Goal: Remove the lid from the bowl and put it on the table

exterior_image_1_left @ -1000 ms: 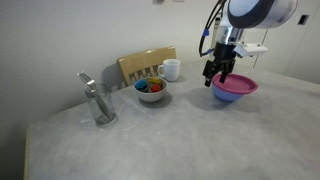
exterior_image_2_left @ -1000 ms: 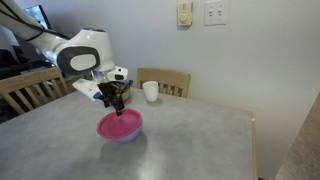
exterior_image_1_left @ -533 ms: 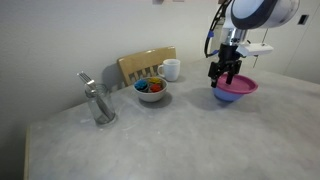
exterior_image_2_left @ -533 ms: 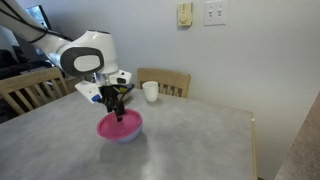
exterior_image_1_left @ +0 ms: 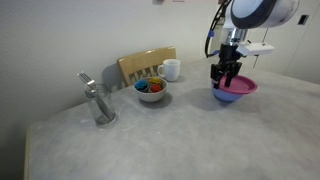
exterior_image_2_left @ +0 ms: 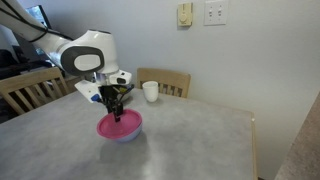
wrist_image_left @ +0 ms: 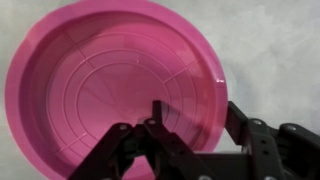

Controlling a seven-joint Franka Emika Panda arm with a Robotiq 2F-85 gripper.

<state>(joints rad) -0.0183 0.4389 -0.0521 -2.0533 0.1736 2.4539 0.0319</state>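
Note:
The pink lid lies on the blue bowl at the far side of the grey table. Both also show in an exterior view, lid and bowl. In the wrist view the lid fills most of the picture, with table beside it. My gripper is low over the lid's edge. Its fingers are open and straddle the rim, one inside the lid and one outside. Nothing is held.
A white bowl with colourful contents, a white mug and a clear utensil holder stand on the table. A wooden chair stands behind it, another at the side.
My gripper has moved sideways and down onto the edge of the lid over the last second. It has barely moved in the last half second. The lid stays on the bowl.

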